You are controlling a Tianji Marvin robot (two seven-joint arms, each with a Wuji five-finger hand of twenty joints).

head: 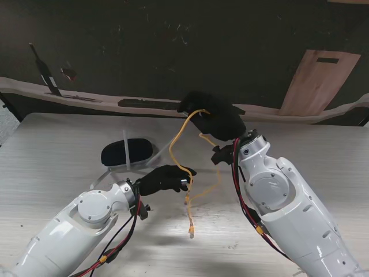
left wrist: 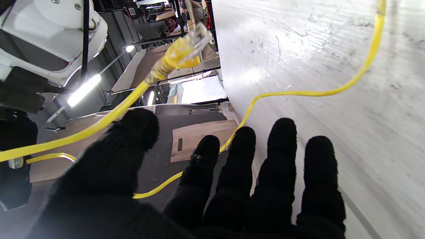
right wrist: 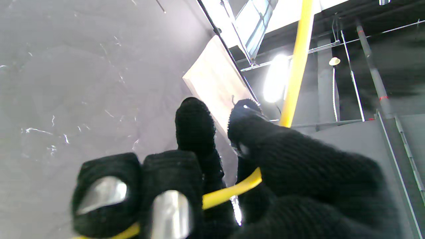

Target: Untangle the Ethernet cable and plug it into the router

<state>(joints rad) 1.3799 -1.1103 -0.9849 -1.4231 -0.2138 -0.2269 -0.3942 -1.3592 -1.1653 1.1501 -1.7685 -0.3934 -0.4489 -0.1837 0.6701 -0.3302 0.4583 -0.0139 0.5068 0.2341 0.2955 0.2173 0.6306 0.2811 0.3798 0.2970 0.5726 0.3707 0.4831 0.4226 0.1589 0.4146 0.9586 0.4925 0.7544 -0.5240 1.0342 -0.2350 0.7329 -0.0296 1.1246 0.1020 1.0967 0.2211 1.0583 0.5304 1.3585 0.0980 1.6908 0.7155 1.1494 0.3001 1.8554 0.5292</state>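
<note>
Holding the cable (head: pixel 185 151) aloft: right hand (head: pixel 214 118) pinches one stretch high, left hand (head: pixel 164 179) is part open by a lower stretch, so loops hang free. Plug (head: pixel 191 232) dangles near the table (head: pixel 57 150); router (head: pixel 127 152) sits left, unplugged.

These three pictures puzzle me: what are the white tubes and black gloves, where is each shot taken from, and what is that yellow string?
The white tubes are a robot's two arms, seen from a camera above its shoulders. Each ends in a black-gloved hand with five fingers. The other two pictures come from cameras on the wrists, looking along the fingers. The yellow string is an Ethernet cable. The right hand is closed on it, raised above the table; the wrist view shows the cable running through its fingers. The left hand is part open beside it lower down, and its plug dangles near the table. The dark oval thing with pale antennas is the router.
</note>
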